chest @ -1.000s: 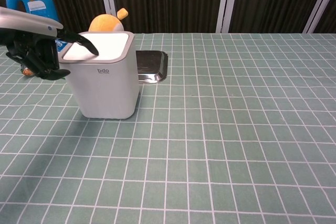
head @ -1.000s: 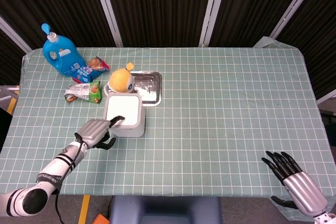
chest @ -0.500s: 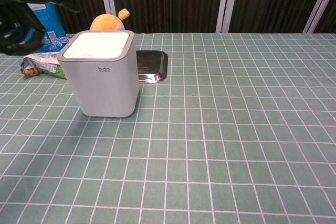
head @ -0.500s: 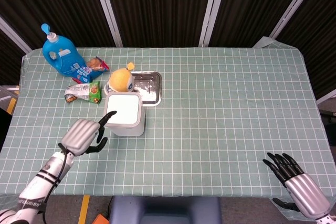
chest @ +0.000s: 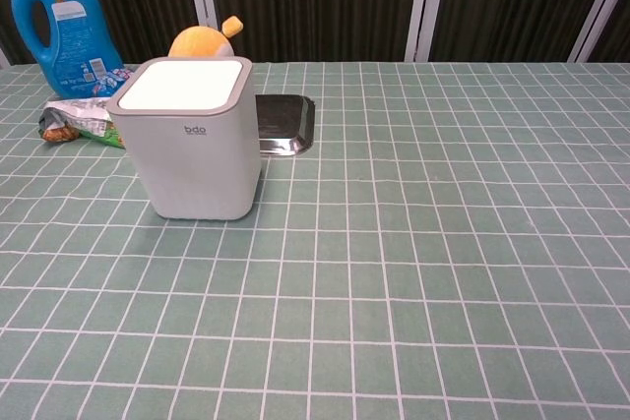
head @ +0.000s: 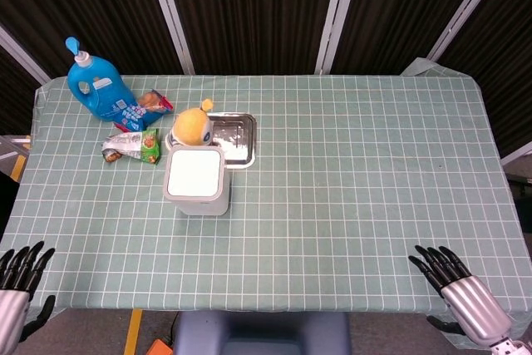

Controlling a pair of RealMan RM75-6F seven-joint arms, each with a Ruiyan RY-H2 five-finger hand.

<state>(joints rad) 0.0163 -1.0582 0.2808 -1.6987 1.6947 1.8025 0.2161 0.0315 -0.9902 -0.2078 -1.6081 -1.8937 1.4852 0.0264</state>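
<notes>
The left hand (head: 17, 288) sits at the table's near-left corner, at about 8 o'clock in the head view, fingers spread and holding nothing; the right hand (head: 461, 287) rests at the near-right corner, about 4 o'clock, fingers likewise fanned apart and empty. The thing nearest the left hand is a green snack packet, well apart from it toward 1 o'clock; the chest view shows "bdo" printed small on the white bin's front (chest: 194, 131), with its flat lid closed. Just behind it stands an orange plush toy (head: 191, 125), and a steel tray (head: 235, 140) lies beside that toy. At 10 o'clock lie the green snack packet (head: 133, 145), a red-edged snack bag (head: 152, 101) and a blue detergent bottle (head: 96, 87) with a pale label too small to read. A green checked tablecloth (head: 357, 172) covers the table, backed by dark slatted panels.
</notes>
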